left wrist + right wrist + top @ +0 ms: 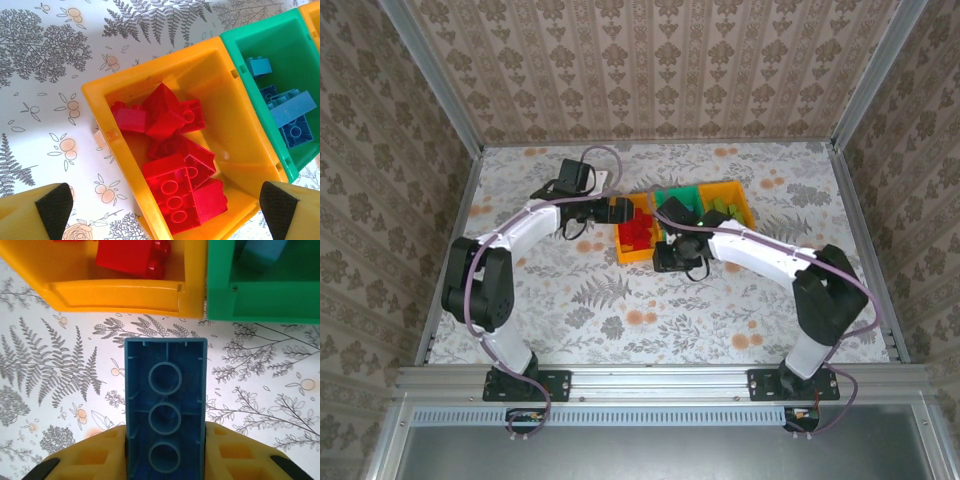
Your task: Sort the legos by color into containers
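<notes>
The right gripper [165,462] has its fingers clamped across the narrow width of a blue brick [165,390], hollow underside showing. I'd judge the brick light, rigid and smooth, so its flat side walls are the place to pinch. It hangs over the table [50,380], just short of the green bin [260,305]. That arm reaches forward, elbow bent. The left gripper [167,207] hovers spread wide and empty above the orange bin [100,95] of red bricks [175,185].

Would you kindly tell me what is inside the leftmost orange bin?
Red bricks in a loose pile inside the orange bin; no other colour shows. The top bricks hide whatever lies beneath them.
</notes>
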Robot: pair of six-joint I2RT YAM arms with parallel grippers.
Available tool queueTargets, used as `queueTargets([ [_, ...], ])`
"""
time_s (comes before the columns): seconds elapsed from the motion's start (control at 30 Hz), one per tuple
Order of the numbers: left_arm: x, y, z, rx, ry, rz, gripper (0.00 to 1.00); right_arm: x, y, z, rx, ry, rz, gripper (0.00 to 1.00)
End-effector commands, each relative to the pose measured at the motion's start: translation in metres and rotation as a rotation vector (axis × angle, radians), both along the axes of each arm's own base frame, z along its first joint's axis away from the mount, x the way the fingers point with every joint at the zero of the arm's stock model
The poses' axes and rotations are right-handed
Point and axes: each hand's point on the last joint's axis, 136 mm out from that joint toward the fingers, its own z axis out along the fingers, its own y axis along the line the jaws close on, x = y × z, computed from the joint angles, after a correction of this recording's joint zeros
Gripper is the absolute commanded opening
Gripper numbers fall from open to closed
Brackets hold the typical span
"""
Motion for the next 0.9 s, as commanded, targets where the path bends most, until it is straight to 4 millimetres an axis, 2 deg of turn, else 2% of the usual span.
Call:
queueTargets([
  [0.0, -0.001, 0.006, 0.017, -0.022, -0.036, 0.028, 1.0, 0.016, -0.028, 0.019, -0.008, -0.097, -0.079, 0.2],
  [0.13, -0.005, 0.007, 0.016, -0.033, -0.046, 0.033, 1.0, 0.049, -0.045, 0.034, 0.02, -0.198, -0.166, 0.19],
  [0.17, -0.007, 0.008, 0.015, -0.034, -0.047, 0.039, 1.0, 0.063, -0.047, 0.039, 0.024, -0.238, -0.185, 0.19],
  [0.23, -0.011, 0.01, 0.013, -0.034, -0.047, 0.04, 1.0, 0.079, -0.051, 0.04, -0.004, -0.261, -0.2, 0.19],
  [0.47, -0.02, 0.018, 0.005, -0.022, -0.043, 0.067, 1.0, 0.125, -0.054, 0.023, -0.101, -0.267, -0.199, 0.25],
  [0.67, -0.022, 0.022, 0.005, -0.012, -0.06, 0.072, 1.0, 0.15, -0.058, 0.011, -0.076, -0.261, -0.268, 0.3],
  [0.7, -0.023, 0.022, 0.006, -0.011, -0.059, 0.072, 1.0, 0.152, -0.058, 0.009, -0.067, -0.257, -0.275, 0.32],
  [0.87, -0.024, 0.024, 0.004, -0.001, -0.057, 0.08, 1.0, 0.156, -0.055, 0.007, -0.044, -0.236, -0.273, 0.6],
])
